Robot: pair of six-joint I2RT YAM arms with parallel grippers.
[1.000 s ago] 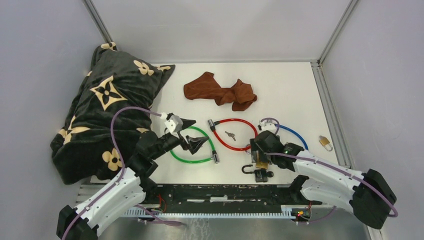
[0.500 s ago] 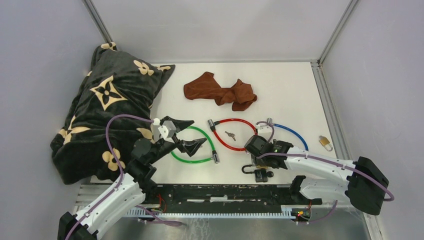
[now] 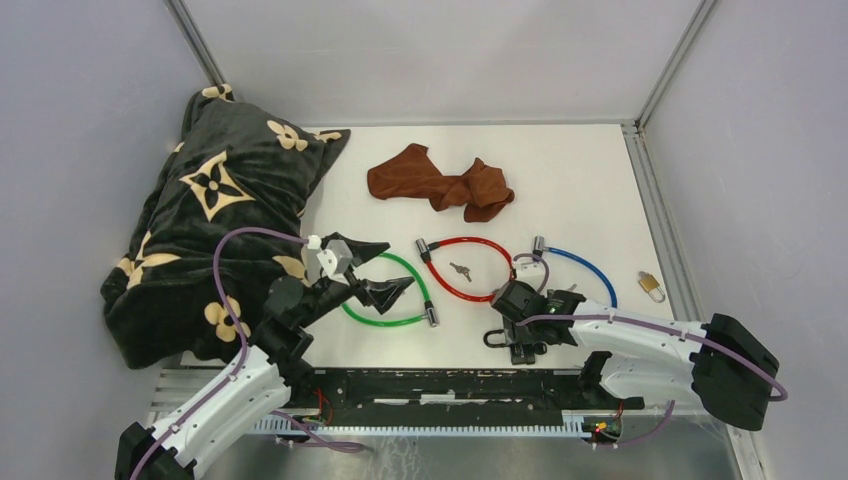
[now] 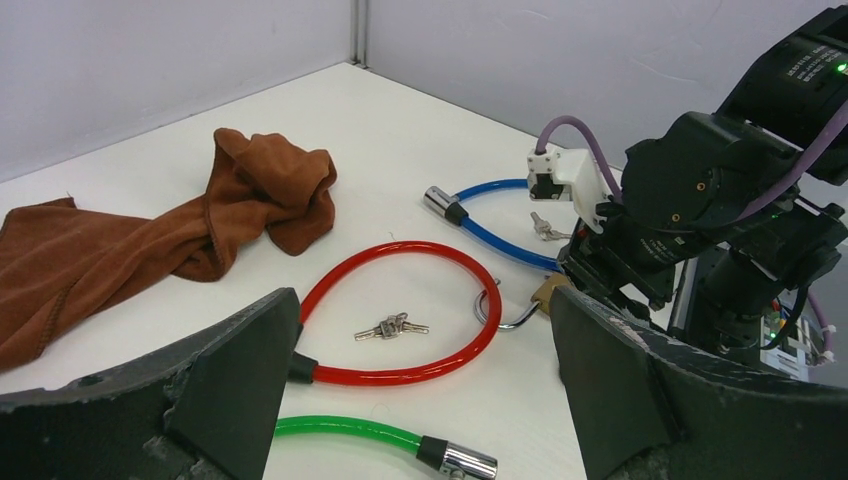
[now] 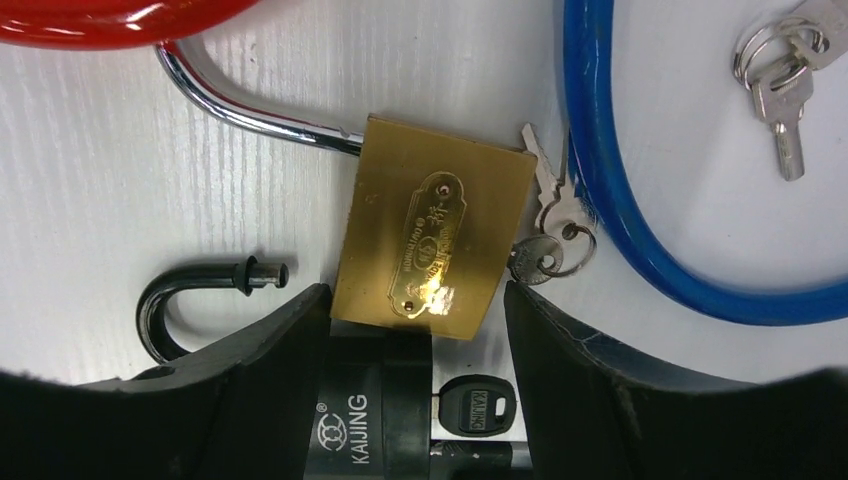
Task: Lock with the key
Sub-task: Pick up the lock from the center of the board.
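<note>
A brass padlock (image 5: 435, 245) lies with its silver shackle (image 5: 230, 100) open and a bunch of keys (image 5: 545, 225) at its side. Just near of it lies a black padlock (image 5: 375, 420) with its open black shackle (image 5: 190, 300) and a black-headed key (image 5: 478, 405). My right gripper (image 5: 412, 295) is open, with its fingers on either side of the black padlock and the brass padlock's near end. In the top view the right gripper (image 3: 520, 315) hides the brass padlock. My left gripper (image 3: 395, 265) is open and empty above the green cable (image 3: 395, 295).
A red cable lock (image 3: 465, 268) has loose keys (image 3: 460, 270) inside its loop. A blue cable lock (image 3: 585, 270) lies right of it and a small brass padlock (image 3: 651, 287) at the far right. A brown cloth (image 3: 440, 183) lies at the back and a black flowered blanket (image 3: 210, 220) at the left.
My right gripper has moved toward the near edge, over the brass and black padlocks, and now covers the brass one in the top view. My left gripper barely moved.
</note>
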